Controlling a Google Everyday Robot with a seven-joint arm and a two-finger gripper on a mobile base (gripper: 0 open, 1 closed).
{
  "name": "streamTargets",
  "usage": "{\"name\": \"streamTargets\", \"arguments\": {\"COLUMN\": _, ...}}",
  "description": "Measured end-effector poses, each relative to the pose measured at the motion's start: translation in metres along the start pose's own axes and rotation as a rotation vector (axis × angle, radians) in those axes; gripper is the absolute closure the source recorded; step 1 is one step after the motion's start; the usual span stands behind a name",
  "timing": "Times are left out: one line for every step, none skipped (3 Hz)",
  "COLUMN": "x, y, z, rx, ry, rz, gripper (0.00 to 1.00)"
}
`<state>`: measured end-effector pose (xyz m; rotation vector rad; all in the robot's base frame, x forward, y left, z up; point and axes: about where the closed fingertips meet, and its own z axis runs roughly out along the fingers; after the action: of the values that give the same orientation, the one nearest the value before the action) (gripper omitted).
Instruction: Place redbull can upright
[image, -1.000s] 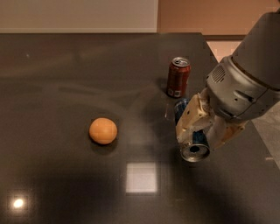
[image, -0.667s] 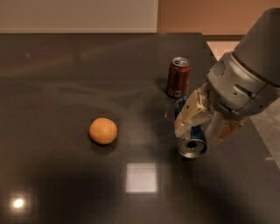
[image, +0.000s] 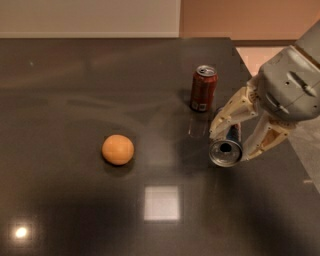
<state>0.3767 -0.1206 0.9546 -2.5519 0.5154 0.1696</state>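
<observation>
Pinching the redbull can (image: 226, 151) in my hand (image: 231, 144) near the right edge of the desk (image: 75, 90).

My two cream fingers (image: 229, 116) press on either side of the can, which lies tipped over with its silver end and dark opening facing the camera. Most of its body is hidden behind that end and my fingers, so only a strip of blue shows, and I cannot tell whether it touches the desk. My grey wrist (image: 292, 85) is cut off at the right border. A dark-red soda can (image: 203, 88) stands upright just behind; an orange (image: 118, 149) sits well apart to the left.
</observation>
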Motion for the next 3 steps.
{"name": "streamTargets", "arguments": {"x": 0.0067, "y": 0.0079, "z": 0.001, "rx": 0.091, "ry": -0.099, "rz": 0.202, "gripper": 1.0}}
{"name": "streamTargets", "arguments": {"x": 0.0098, "y": 0.0089, "z": 0.0052, "rx": 0.152, "ry": -0.197, "rz": 0.361, "gripper": 1.0}}
{"name": "streamTargets", "arguments": {"x": 0.0123, "y": 0.0106, "z": 0.0048, "rx": 0.222, "ry": -0.25, "rz": 0.495, "gripper": 1.0}}
